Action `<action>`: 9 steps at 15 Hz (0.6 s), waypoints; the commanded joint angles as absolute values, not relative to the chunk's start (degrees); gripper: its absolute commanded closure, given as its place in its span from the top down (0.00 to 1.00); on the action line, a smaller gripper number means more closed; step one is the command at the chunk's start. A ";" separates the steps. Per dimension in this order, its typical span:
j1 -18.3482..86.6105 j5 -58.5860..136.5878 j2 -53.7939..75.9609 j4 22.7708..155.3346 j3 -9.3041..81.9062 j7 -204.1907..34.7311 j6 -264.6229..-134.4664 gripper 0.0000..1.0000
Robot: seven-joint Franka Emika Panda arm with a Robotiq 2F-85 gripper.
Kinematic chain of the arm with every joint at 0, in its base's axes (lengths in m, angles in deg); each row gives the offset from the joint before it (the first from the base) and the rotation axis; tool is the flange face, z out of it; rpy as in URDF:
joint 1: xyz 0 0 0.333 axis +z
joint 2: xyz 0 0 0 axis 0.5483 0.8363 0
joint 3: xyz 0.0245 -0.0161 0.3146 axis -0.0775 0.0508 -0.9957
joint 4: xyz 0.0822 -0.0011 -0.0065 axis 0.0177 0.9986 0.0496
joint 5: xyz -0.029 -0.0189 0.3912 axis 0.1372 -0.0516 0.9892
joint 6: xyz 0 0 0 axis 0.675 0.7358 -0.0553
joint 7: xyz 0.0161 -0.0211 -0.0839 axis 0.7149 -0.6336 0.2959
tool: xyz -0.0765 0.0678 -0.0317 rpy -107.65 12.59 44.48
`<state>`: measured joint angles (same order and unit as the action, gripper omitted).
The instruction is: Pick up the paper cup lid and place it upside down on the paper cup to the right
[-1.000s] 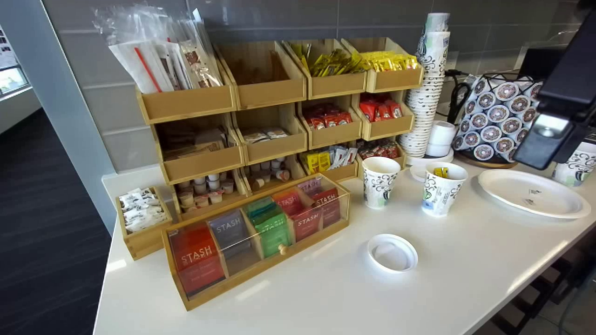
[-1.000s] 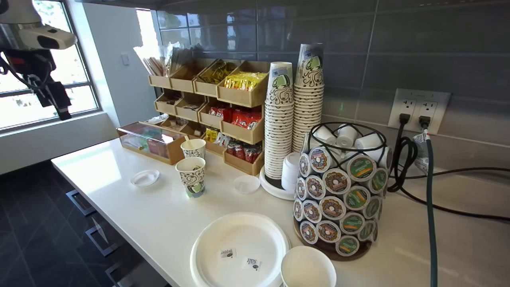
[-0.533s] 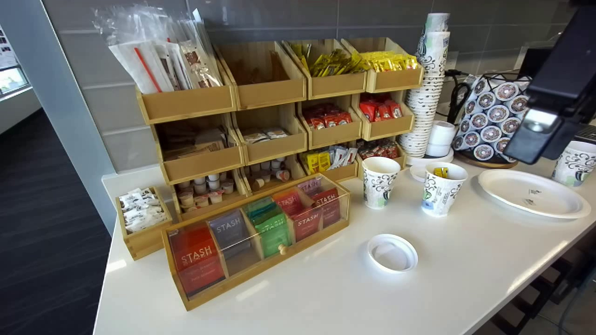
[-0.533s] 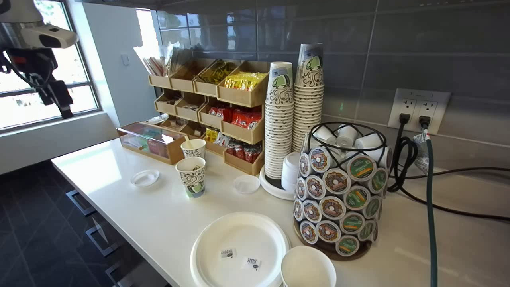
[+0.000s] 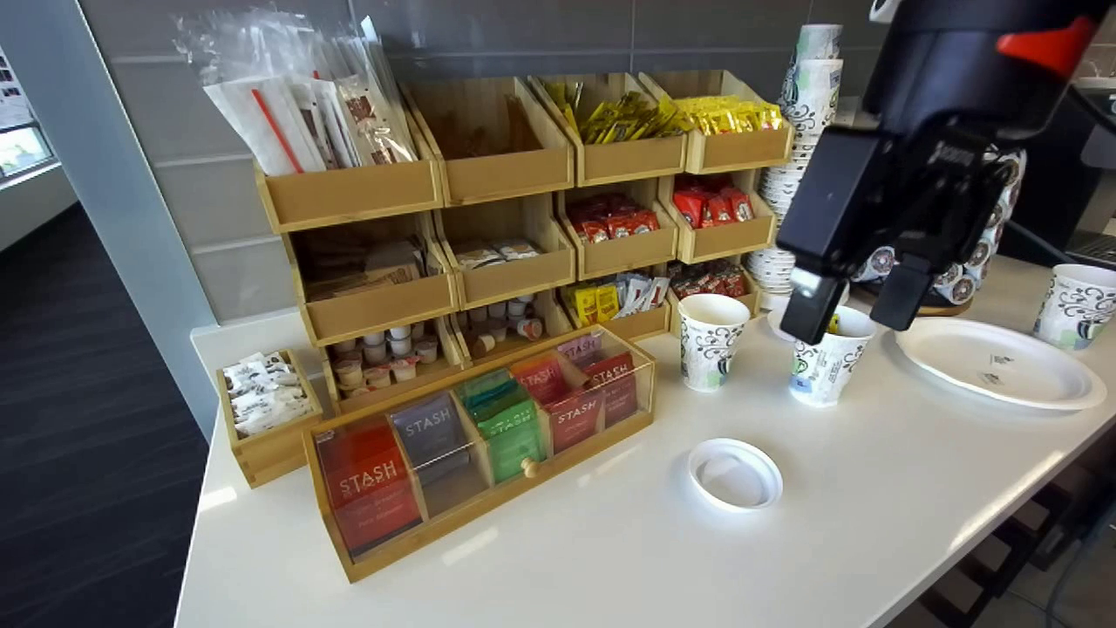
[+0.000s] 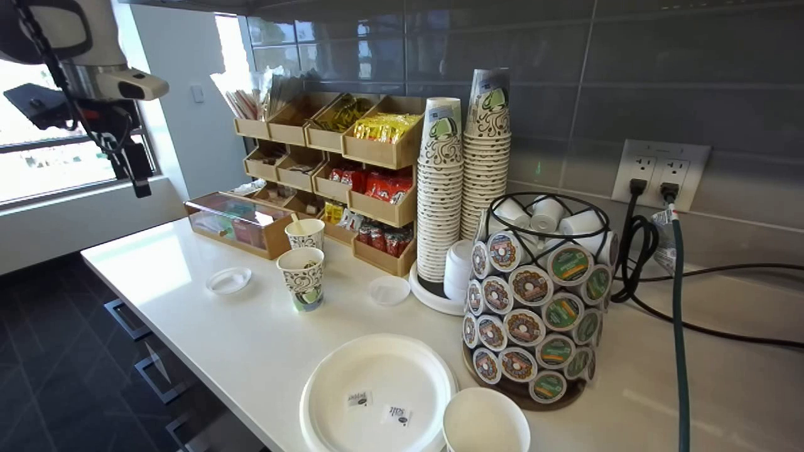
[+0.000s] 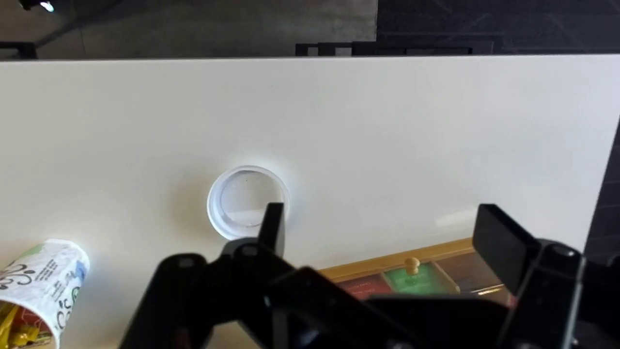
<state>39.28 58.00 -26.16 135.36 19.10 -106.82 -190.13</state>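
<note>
The white paper cup lid (image 5: 735, 475) lies on the counter, raised rim up, in front of two printed cups. It also shows in an exterior view (image 6: 229, 280) and in the wrist view (image 7: 244, 194), where one finger covers its edge. The right-hand paper cup (image 5: 824, 371) stands upright with yellow packets inside; it also shows in an exterior view (image 6: 301, 279) and at the wrist view's lower left (image 7: 48, 281). My gripper (image 5: 853, 323) is open and empty in the air, apart from lid and cups. It also shows high at the left (image 6: 143, 188) and in the wrist view (image 7: 380, 207).
A similar cup (image 5: 711, 344) stands left of the paper cup. The tea box (image 5: 479, 453) lies left of the lid. A white plate (image 5: 1003, 362) and another cup (image 5: 1077, 305) stand to the right. Cup stacks (image 6: 440, 207) and a pod rack (image 6: 534, 314) stand behind. A second flat disc (image 6: 388, 290) lies near the stacks.
The arm has swung over the counter, left in one picture and right in its counterpart. Both fingers now show apart, in front of the right-hand cup. The lid and cups have not moved.
</note>
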 commanded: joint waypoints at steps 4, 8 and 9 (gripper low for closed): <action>37.66 49.18 -11.06 130.04 16.57 -127.71 -192.92 1.00; 39.22 47.81 -3.24 126.91 18.49 -132.34 -197.76 1.00; 39.54 47.44 -1.67 126.30 19.01 -133.19 -198.63 1.00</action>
